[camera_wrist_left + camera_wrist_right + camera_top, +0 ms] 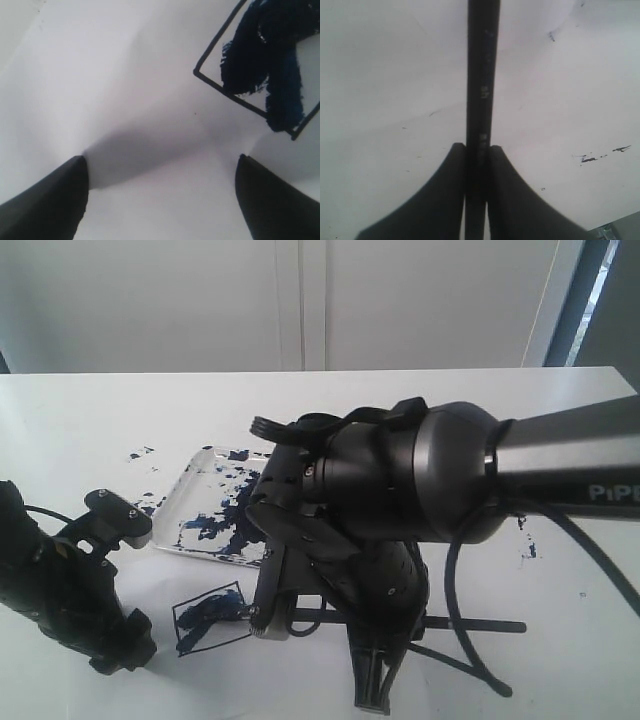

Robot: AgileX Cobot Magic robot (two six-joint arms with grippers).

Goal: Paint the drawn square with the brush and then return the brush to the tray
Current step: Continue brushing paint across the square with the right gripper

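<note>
From where I stand, the right arm (400,480) fills the middle of the scene and hides a good deal. Partly behind it on the table (480,400) lies the tray (185,498), smeared dark blue. Nearer to me, just in front of the tray, is the square (212,618), with a blue daub across part of it. The left arm (65,590) sits low beside the square, apparently parked out of the way.

Looking down from the left wrist, the left gripper (162,160) is spread wide with nothing in it, only white surface between its fingers. The square (260,70) lies just off to one side. Blue strokes cover part of its inside and the rest is white, so I'd say the painting is unfinished.

From the right wrist, the right gripper (479,147) is pinched tight on the handle of the brush (482,75), likely for firm control of the stroke. The brush's long axis runs straight out through the gap between the fingers, over speckled table. Neither end shows, so I cannot tell which way the bristles point.
</note>
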